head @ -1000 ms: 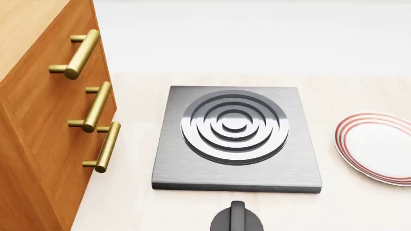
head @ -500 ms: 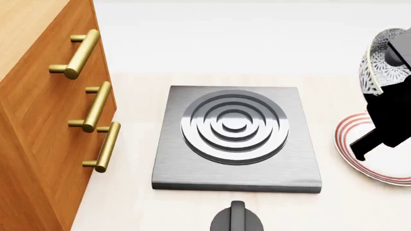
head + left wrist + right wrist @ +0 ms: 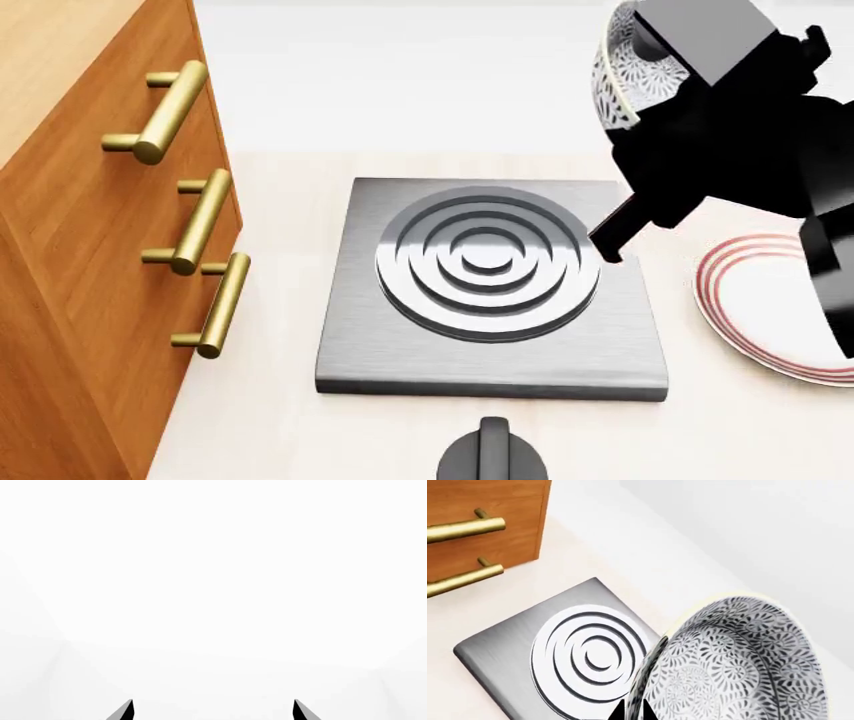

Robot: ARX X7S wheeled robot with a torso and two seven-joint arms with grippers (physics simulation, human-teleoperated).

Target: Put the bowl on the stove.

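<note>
Right tool (image 3: 638, 75) clamped on bowl (image 3: 740, 665)

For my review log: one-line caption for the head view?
Right pincer carries the tilted bowl above the stove.

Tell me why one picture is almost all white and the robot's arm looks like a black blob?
The left wrist view faces a plain bright surface, so only the dark tips of the left gripper show. In the head view the right gripper is unlit black, no detail visible, holding the bowl. The right wrist view is sharp: the stove rings gleam white with glare.
</note>
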